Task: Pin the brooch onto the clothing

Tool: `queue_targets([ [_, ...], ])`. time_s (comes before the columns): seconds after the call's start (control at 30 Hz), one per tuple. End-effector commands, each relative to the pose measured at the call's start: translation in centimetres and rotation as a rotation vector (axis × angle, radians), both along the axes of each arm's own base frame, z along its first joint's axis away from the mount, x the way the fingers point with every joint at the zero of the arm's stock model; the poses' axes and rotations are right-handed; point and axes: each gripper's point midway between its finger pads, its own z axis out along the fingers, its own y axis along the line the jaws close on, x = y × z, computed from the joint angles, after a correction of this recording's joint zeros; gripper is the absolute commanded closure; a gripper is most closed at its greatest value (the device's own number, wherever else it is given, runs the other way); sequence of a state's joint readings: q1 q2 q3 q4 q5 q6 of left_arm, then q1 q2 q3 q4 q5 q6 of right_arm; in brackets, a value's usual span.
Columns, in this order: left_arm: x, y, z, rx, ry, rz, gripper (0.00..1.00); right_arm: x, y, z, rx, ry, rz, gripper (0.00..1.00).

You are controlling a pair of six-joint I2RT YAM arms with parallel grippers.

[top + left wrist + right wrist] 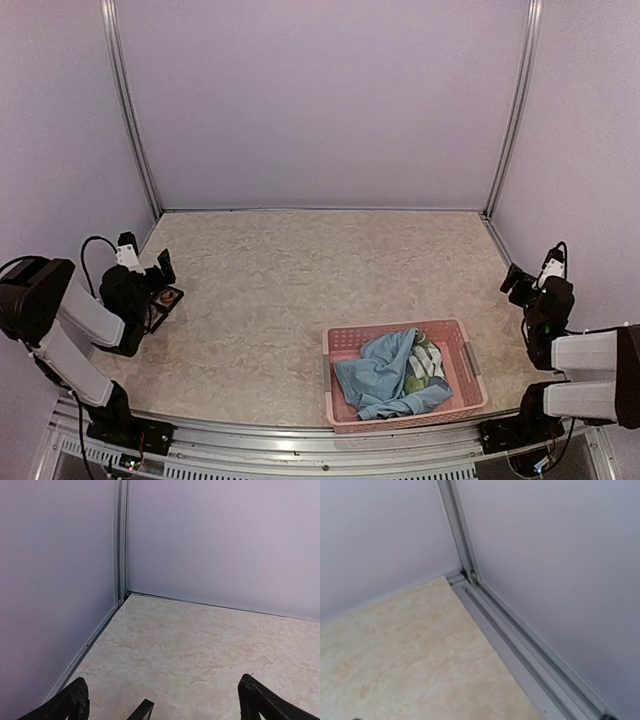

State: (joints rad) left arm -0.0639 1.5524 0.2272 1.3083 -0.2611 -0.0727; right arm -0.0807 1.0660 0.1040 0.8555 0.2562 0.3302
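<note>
**Both end effectors wide open and empty: pinning not yet begun**

Left end effector point(163, 272) hangs at the left edge of the tabletop point(300, 270), jaws spread as wide as they go, nothing between the fingers point(75, 700). The right end effector point(516, 281) sits at the right edge, equally wide and empty; its wrist view shows only bare surface and the wall corner.

The clothing point(385, 375) lies crumpled in a pink basket point(395, 330) at the near right, so the chest print is mostly folded under. Just beside my left end effector sits a small dark case point(157, 310) with something round and brownish in it, likely the brooch point(167, 296), though it is too small to be sure.

As I judge it, nothing is done. Left to do: lift the clothing out, spread it flat, pick up the brooch and fasten it.
</note>
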Motion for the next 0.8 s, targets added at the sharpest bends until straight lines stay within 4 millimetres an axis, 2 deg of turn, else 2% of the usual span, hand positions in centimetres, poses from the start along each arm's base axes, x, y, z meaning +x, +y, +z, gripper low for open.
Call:
queue_targets([
  [0.0, 0.3, 0.0, 0.3, 0.009, -0.009, -0.006, 0.01, 0.1, -0.8, 0.2, 0.017, -0.008, -0.050, 0.01],
  [0.07, 0.3, 0.0, 0.3, 0.010, -0.009, -0.005, 0.01, 0.2, -1.2, 0.2, 0.027, 0.009, -0.070, 0.01],
  [0.13, 0.3, 0.0, 0.3, 0.010, -0.008, -0.006, 0.01, 0.7, -0.4, 0.8, 0.015, 0.031, -0.019, 0.00],
  [0.2, 0.6, 0.0, 0.0, 0.011, 0.016, 0.001, 0.01, 1.3, 1.9, 3.0, 0.002, -0.014, 0.125, 0.01],
  [0.27, 1.3, 1.0, 0.6, 0.018, 0.073, 0.098, 0.01, 1.2, 6.0, 6.3, -0.023, -0.118, 0.359, 0.00],
  [0.33, 1.9, 0.4, 3.4, 0.020, 0.041, 0.111, 0.01, 0.3, 9.9, 9.6, -0.064, -0.219, 0.591, 0.01],
  [0.37, 1.6, -0.6, 5.9, -0.008, -0.038, 0.070, 0.02, -0.2, 11.6, 11.1, -0.078, -0.252, 0.692, 0.01],
  [0.43, 1.5, -4.0, 9.2, -0.094, -0.122, -0.071, 0.08, -0.9, 14.6, 13.6, -0.068, -0.269, 0.892, 0.04],
  [0.5, 1.4, -9.1, 13.2, -0.136, -0.161, -0.235, 0.11, -1.3, 17.5, 15.0, -0.036, -0.214, 1.071, 0.13],
  [0.53, 0.8, -12.5, 14.8, -0.115, -0.165, -0.329, 0.12, -1.4, 19.6, 14.9, -0.021, -0.155, 1.157, 0.17],
  [0.57, -0.4, -16.6, 15.9, -0.064, -0.160, -0.455, 0.12, -1.7, 21.4, 14.9, -0.043, -0.098, 1.205, 0.19],
  [0.6, -3.0, -22.7, 16.3, 0.034, -0.148, -0.659, 0.12, -1.1, 22.5, 14.7, -0.106, -0.012, 1.187, 0.19],
  [0.63, -5.8, -27.4, 16.7, 0.130, -0.155, -0.841, 0.11, -1.1, 23.7, 13.8, -0.149, 0.073, 1.178, 0.20],
  [0.67, -9.7, -32.2, 16.0, 0.228, -0.143, -1.058, 0.09, -1.1, 24.6, 13.1, -0.180, 0.145, 1.163, 0.20],
  [0.73, -16.9, -38.6, 13.9, 0.398, -0.111, -1.378, 0.05, -1.3, 25.5, 12.0, -0.219, 0.241, 1.154, 0.20],
  [0.77, -19.7, -40.7, 13.0, 0.455, -0.091, -1.466, 0.04, -1.3, 25.6, 11.9, -0.211, 0.267, 1.149, 0.21],
])
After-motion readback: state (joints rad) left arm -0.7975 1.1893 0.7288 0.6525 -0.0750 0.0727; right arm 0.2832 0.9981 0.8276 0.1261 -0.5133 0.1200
